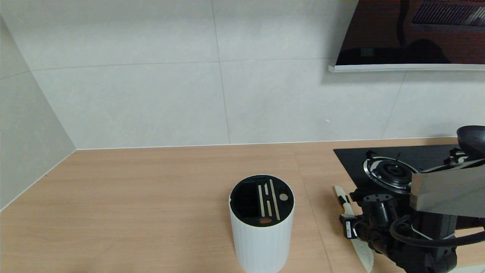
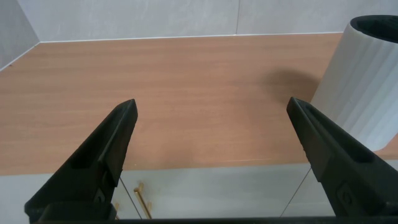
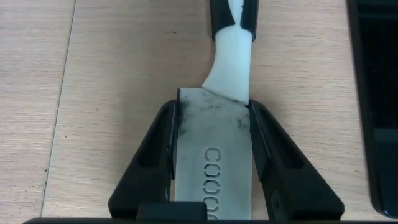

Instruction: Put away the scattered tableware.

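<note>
The right gripper (image 3: 213,112) has its fingers (image 3: 155,155) clamped on both edges of the knife (image 3: 211,149) blade, flat on the worktop (image 3: 93,93) (beside the hob (image 1: 352,159)). Held by thin, smooth edges, it could slip or twist once lifted. The left gripper (image 2: 211,124) fingers stand wide apart.

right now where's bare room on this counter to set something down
Light wooden counter is bare from the left wall to the white ribbed cylindrical holder, and behind it. Crowded right: right gripper clamping the white-bladed knife beside the black glass hob.
</note>
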